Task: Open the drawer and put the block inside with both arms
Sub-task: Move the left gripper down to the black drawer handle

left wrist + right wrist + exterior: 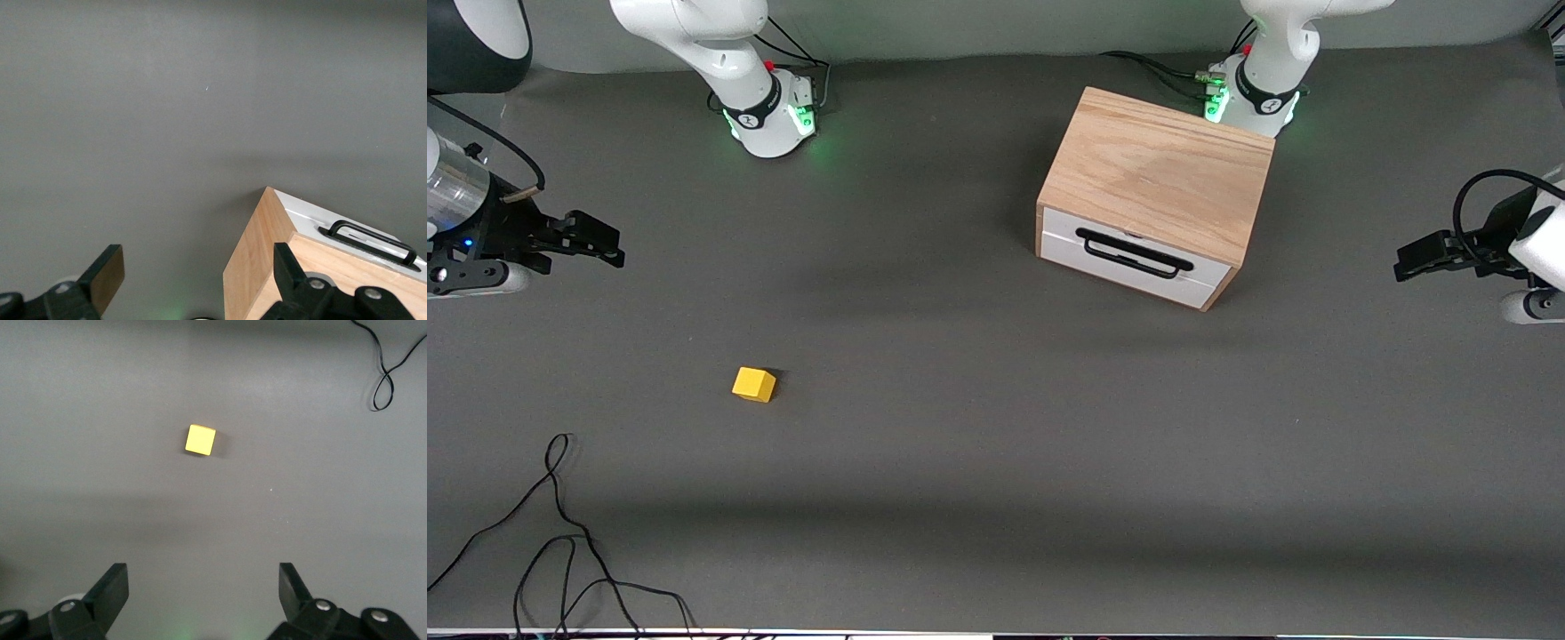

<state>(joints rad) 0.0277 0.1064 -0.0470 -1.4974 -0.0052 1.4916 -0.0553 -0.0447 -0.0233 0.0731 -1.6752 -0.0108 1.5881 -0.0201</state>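
Note:
The light oak cabinet (1160, 169) stands near the left arm's base. Its white-fronted drawer (1134, 258) is shut, with a black bar handle (1134, 253) facing the front camera. The cabinet's corner and handle also show in the left wrist view (263, 267). The small yellow block (753, 384) lies on the grey table toward the right arm's end; it also shows in the right wrist view (200, 440). My left gripper (1405, 265) is open and empty, up at the left arm's end of the table. My right gripper (609, 247) is open and empty, up at the right arm's end.
A loose black cable (560, 533) lies at the table's near edge toward the right arm's end; it also shows in the right wrist view (387, 373). Both arm bases (778, 111) glow green along the table's back edge.

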